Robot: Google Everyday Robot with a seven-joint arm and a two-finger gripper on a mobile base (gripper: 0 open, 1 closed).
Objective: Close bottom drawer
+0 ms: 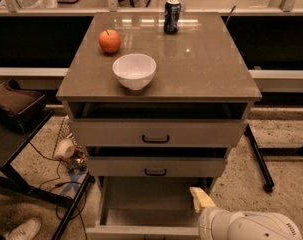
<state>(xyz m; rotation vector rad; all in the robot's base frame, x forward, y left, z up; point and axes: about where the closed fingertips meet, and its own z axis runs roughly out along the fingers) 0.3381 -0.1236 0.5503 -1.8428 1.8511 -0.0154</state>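
Note:
The bottom drawer of the grey-beige cabinet is pulled far out. Its empty inside shows, and its low front lies at the lower edge of the view; its handle is out of view. My gripper is at the lower right, its yellowish tip by the drawer's right side wall near the front corner. The white arm behind it fills the bottom right corner. I cannot tell whether the tip touches the drawer.
The top drawer and middle drawer stand slightly out. An apple, a white bowl and a can sit on the cabinet top. A dark chair, cables and a shoe are at left, a black stand leg at right.

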